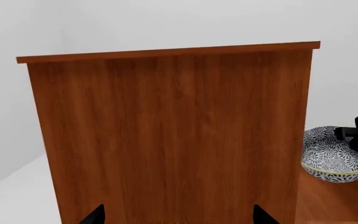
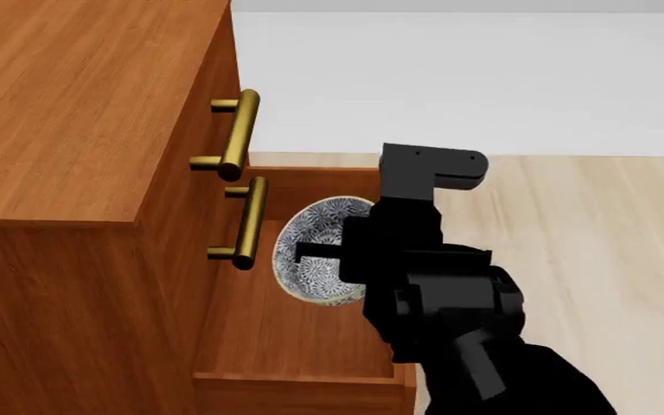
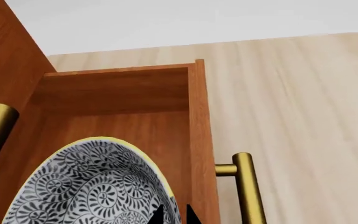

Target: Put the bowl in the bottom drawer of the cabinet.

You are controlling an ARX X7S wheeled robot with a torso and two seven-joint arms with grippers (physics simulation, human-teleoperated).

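I am lowering the small blue-grey floral ceramic bowl into the pulled-out reddish-brown bottom drawer.
Right gripper jaws are pinching its rim, tilting it clear of the brass handles at nine o'clock; left jaws spread, facing the cabinet side.

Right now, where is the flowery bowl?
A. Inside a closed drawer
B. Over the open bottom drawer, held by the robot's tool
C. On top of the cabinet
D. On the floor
B. In the head view the right tool grips the bowl at its rim, tilted on edge above the pulled-out bottom drawer; the right wrist view also shows the bowl over the drawer's inside.
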